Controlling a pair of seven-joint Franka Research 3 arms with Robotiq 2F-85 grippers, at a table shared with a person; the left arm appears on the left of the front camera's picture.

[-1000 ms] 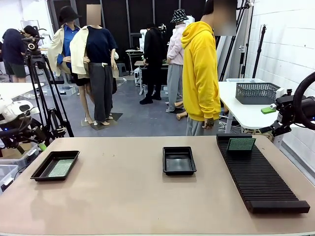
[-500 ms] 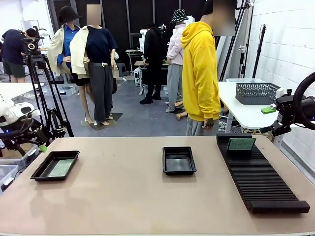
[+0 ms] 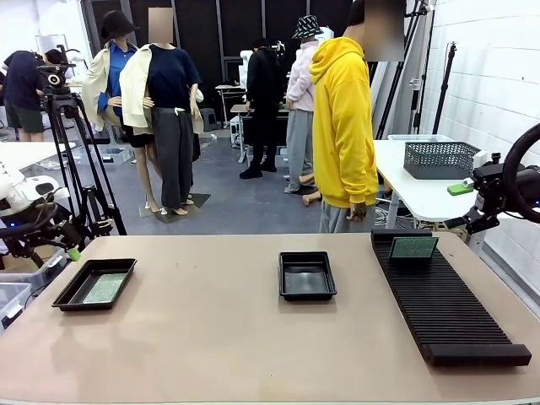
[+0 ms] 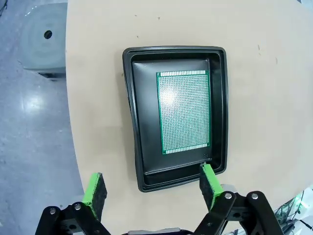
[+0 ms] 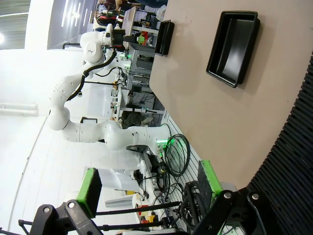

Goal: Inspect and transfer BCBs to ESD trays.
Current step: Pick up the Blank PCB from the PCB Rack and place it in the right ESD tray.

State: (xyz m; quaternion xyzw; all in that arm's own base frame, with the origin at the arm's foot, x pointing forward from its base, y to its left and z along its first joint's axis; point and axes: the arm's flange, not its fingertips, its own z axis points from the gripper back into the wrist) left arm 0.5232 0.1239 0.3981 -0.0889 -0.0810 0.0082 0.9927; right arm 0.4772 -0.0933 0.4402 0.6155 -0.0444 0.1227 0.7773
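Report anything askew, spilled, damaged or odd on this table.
Nothing stands out. One thin green circuit board lies flat and square in the left glossy black tray; the middle black tray sits empty; the second green board stands at the far end of the long black ribbed rack.

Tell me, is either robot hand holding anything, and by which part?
Nothing is held. Both the left hand and the right hand are open and empty.

A black tray (image 3: 63,302) at the table's (image 3: 219,346) nine o'clock holds a flat green board (image 3: 105,288); a second tray (image 3: 284,277) sits near centre. At two o'clock, another green board (image 3: 413,247) stands at the ribbed rack's (image 3: 447,316) far end.
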